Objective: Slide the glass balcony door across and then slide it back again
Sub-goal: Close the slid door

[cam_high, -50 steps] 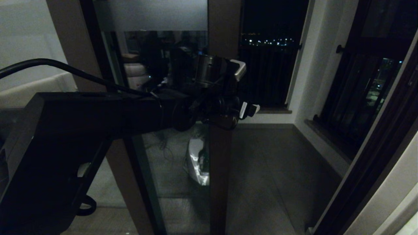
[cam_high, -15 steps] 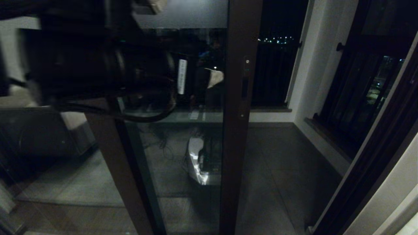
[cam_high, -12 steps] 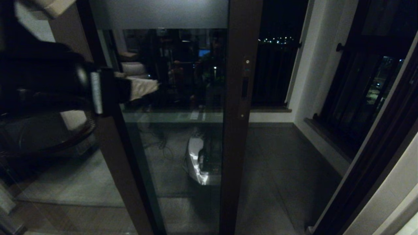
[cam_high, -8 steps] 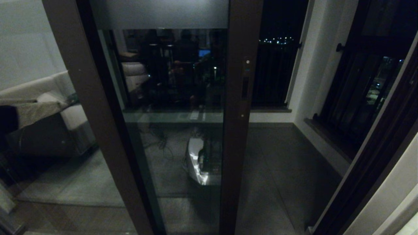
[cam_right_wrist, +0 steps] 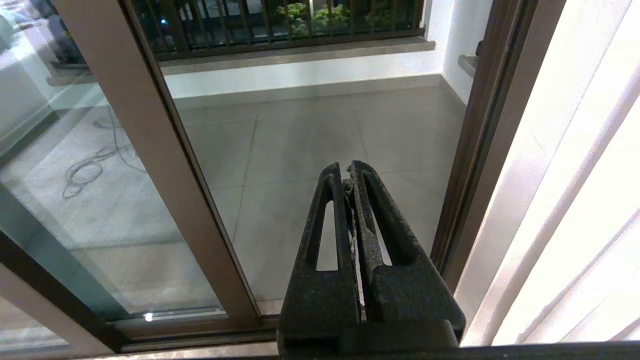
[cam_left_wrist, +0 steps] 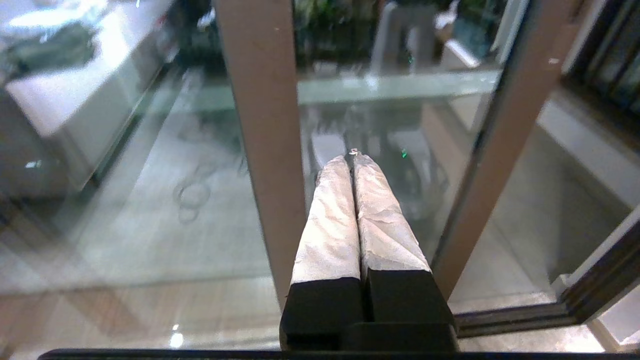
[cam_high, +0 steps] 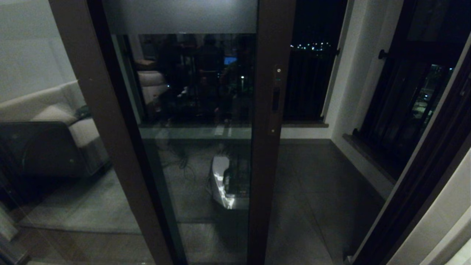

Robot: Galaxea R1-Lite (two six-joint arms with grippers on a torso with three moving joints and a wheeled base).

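Nearest the robot, left gripper [cam_left_wrist: 352,160]: seen only in the left wrist view, its two pale wrapped fingers [cam_left_wrist: 330,225] pressed flat together with nothing between them, hanging clear of the door frames.
Right gripper [cam_right_wrist: 348,172]: seen only in the right wrist view, black slotted fingers clenched together and bare, pointing over the open doorway.
Glass balcony door [cam_high: 206,110]: upright just ahead, its dark brown edge stile [cam_high: 272,147] near the middle of the head view, with the narrow handle slot [cam_high: 275,99] at mid-height and a frosted band [cam_high: 180,16] across the top; the gap to its right is open.
Fixed pane [cam_high: 48,129]: to the left, brown-framed, showing a pale sofa [cam_high: 73,125].
Balcony floor [cam_high: 312,184]: grey tiles beyond the threshold, dim in the head view.
Right side: a black-framed barred window [cam_high: 408,103] set in a white wall.
Far end: a dark railing [cam_high: 305,84] above a low white wall, with small city lights [cam_high: 309,46] behind.
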